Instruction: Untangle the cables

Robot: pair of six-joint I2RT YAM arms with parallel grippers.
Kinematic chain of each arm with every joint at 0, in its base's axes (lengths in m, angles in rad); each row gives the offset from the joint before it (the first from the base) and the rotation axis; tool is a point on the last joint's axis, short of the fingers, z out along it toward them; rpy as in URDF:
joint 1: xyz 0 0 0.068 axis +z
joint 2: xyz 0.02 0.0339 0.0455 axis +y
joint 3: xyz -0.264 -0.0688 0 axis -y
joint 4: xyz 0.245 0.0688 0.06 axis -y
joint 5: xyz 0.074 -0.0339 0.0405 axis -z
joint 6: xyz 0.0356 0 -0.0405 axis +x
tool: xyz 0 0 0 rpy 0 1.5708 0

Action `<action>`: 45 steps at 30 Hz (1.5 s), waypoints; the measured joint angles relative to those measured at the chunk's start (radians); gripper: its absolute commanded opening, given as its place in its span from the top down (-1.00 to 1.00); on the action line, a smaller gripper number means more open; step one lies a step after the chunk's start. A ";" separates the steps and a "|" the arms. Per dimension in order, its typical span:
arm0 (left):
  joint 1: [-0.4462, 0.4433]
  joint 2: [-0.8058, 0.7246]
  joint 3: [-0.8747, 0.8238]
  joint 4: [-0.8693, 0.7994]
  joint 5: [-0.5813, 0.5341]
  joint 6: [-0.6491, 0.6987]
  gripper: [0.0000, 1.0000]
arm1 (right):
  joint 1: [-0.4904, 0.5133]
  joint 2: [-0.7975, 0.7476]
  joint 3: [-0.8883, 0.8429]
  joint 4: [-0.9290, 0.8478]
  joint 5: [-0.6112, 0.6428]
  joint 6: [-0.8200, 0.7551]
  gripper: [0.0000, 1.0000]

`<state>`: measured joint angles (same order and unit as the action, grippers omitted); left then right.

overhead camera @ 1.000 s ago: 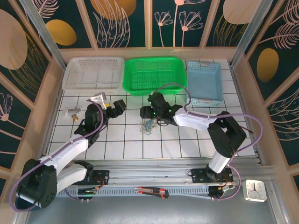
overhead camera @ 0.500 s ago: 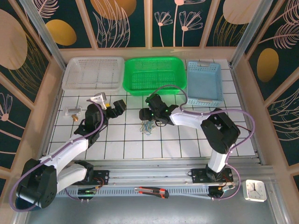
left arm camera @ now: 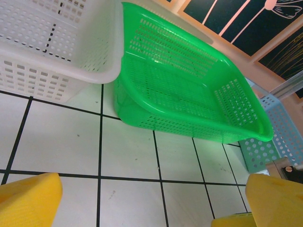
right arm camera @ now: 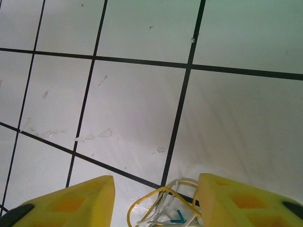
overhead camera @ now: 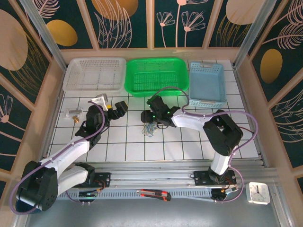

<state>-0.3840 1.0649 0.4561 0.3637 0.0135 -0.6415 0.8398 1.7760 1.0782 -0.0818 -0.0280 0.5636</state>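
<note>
The cables (overhead camera: pixel 149 127) form a small tangled clump of yellow-tan, white and blue strands on the tiled table, just left of centre. My right gripper (overhead camera: pixel 147 117) hovers right over the clump's far side. In the right wrist view its yellow fingers (right arm camera: pixel 71 203) stand half open, closing, with the cables (right arm camera: pixel 161 208) lying loose between them at the bottom edge and not pinched. My left gripper (overhead camera: pixel 118 108) is a little way to the left of the clump. Its yellow fingertips (left arm camera: pixel 28 198) are spread open over bare tile, holding nothing.
Three baskets line the back: white (overhead camera: pixel 94 74), green (overhead camera: pixel 156 75) and blue (overhead camera: pixel 206 82). A white fitting (overhead camera: pixel 100 99) and a small brass-tipped part (overhead camera: pixel 73 115) lie at the left. A box cutter (overhead camera: pixel 154 194) and a clock (overhead camera: pixel 258 192) sit in front of the table.
The right arm's elbow has folded in and its gripper has moved slightly down over the clump. The left arm has not moved.
</note>
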 measured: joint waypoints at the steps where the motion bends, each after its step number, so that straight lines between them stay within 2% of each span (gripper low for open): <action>1: 0.000 0.000 0.000 0.000 0.000 0.000 -0.98 | 0.000 0.004 0.000 0.003 0.000 0.000 0.11; 7: 0.000 0.000 0.000 0.000 0.000 0.000 -0.97 | 0.000 0.014 0.000 0.004 -0.008 0.009 0.32; 13: 0.000 0.000 0.000 0.000 0.000 0.000 -0.98 | 0.000 0.014 0.001 0.006 -0.012 0.015 0.68; 16: 0.000 0.000 0.000 0.000 0.000 0.000 -0.98 | 0.000 0.014 0.008 0.006 -0.019 0.016 0.98; 17: 0.000 0.000 0.000 0.000 0.000 0.000 -0.97 | 0.000 0.014 0.012 0.006 -0.019 0.018 1.00; 29: 0.000 0.000 0.000 -0.001 0.004 0.001 -0.98 | 0.000 -0.007 0.026 0.005 -0.023 0.011 1.00; 45: 0.000 0.000 -0.030 0.040 0.085 0.037 -0.98 | -0.001 -0.205 0.033 0.002 -0.023 0.010 1.00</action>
<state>-0.3836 1.0649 0.4259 0.4034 0.0982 -0.6044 0.8387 1.5707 1.1110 -0.0795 -0.0505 0.5739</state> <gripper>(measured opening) 0.988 0.041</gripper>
